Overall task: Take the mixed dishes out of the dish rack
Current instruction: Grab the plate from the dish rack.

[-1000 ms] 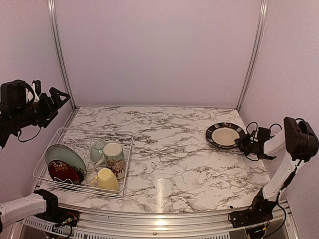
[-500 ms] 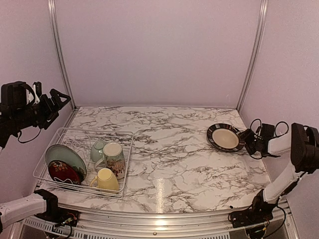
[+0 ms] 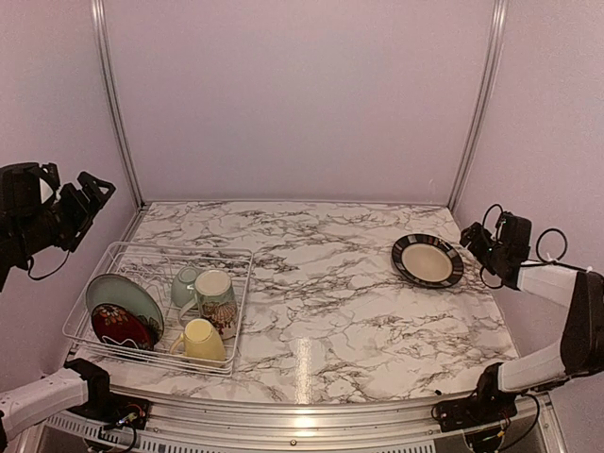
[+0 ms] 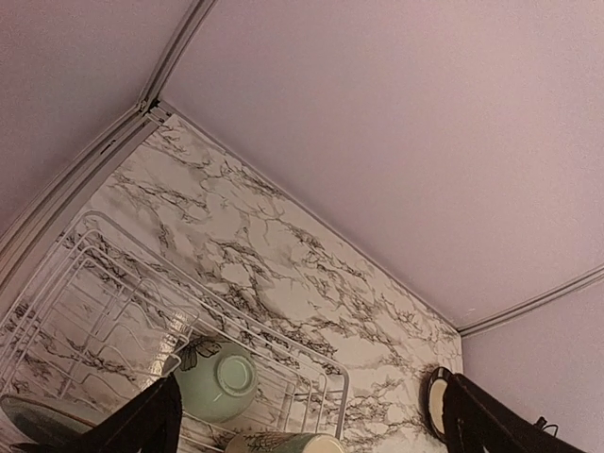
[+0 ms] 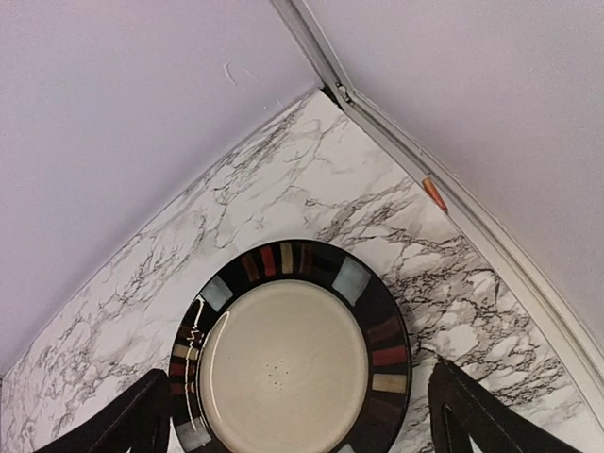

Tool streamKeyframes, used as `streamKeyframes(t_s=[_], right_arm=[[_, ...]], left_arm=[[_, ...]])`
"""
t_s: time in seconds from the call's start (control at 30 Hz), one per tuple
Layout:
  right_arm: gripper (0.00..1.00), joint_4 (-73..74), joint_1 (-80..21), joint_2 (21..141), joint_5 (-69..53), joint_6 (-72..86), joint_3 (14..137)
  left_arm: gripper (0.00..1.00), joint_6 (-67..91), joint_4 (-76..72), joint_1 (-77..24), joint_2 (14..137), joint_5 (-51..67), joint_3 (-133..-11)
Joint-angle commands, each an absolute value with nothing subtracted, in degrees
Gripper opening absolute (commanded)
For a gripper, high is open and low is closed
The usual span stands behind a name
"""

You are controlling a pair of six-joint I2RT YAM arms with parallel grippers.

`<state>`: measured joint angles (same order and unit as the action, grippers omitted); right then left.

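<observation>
Black-rimmed cream plate (image 3: 427, 260) lies just beside released right hand (image 3: 472, 238), seemingly not touching.

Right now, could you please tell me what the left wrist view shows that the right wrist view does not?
Only the left wrist view shows the white wire dish rack, the small pale green cup in it, and the open left claw. Only the right wrist view shows the open right claw and a small orange mark on the wall rail. Both show the black-rimmed cream plate lying flat on the white marble-patterned table.
</observation>
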<state>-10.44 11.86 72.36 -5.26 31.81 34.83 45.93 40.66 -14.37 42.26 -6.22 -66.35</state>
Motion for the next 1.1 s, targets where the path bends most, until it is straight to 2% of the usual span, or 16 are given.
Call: streamKeyframes(t_s=[0.0, 0.43, 0.67, 0.93, 1.07], right_arm=[[0.91, -6.4, 4.6, 69.6, -0.3, 25.5, 41.1], [0.93, -4.2, -16.7, 77.7, 5.2, 18.0, 51.7], [0.99, 3.3, -18.2, 85.1, 9.5, 21.8, 60.3], [0.96, -7.0, -17.9, 85.7, -10.6, 17.1, 55.6], [0.92, -10.8, -20.0, 87.2, -15.0, 17.0, 55.6]], left_arm=[[0.99, 49.6, 43.3, -14.5, 42.9, -8.7, -65.9], [0.99, 60.7, 49.1, -14.4, 43.1, -11.1, -65.3], [0.99, 64.9, 55.5, -14.3, 45.9, -8.0, -67.7], [0.99, 70.9, 63.1, -14.0, 45.0, -8.6, -67.5], [0.99, 73.5, 65.0, -14.0, 44.0, -5.8, -66.3]])
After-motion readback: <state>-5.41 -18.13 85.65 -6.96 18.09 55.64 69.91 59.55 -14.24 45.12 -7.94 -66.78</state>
